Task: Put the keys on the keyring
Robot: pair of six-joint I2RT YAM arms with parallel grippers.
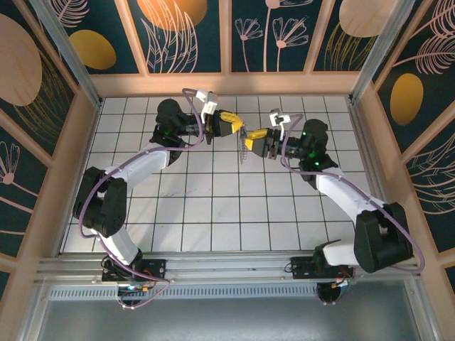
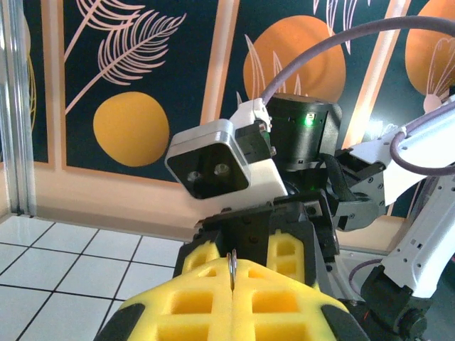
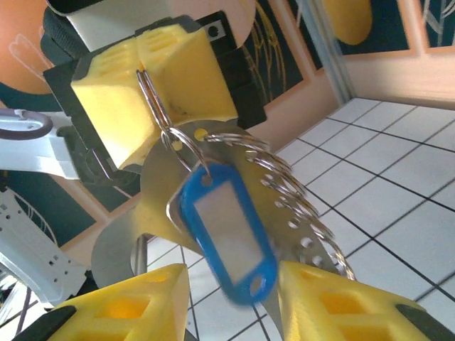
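The left claw (image 3: 142, 71) is clenched on the wire of the keyring (image 3: 291, 192), up at 12 o'clock of the table (image 1: 185, 213). We judge it should hold dead steady while the right claw (image 3: 231, 273), fingers spread and grasping nothing, nudges the key (image 3: 227, 234) gently round the loop without twisting it. The key hangs at 6 o'clock below the left claw, between the right fingers: bright blue head, pale window, slightly blurred; the ring is silvery, bumpy along one side
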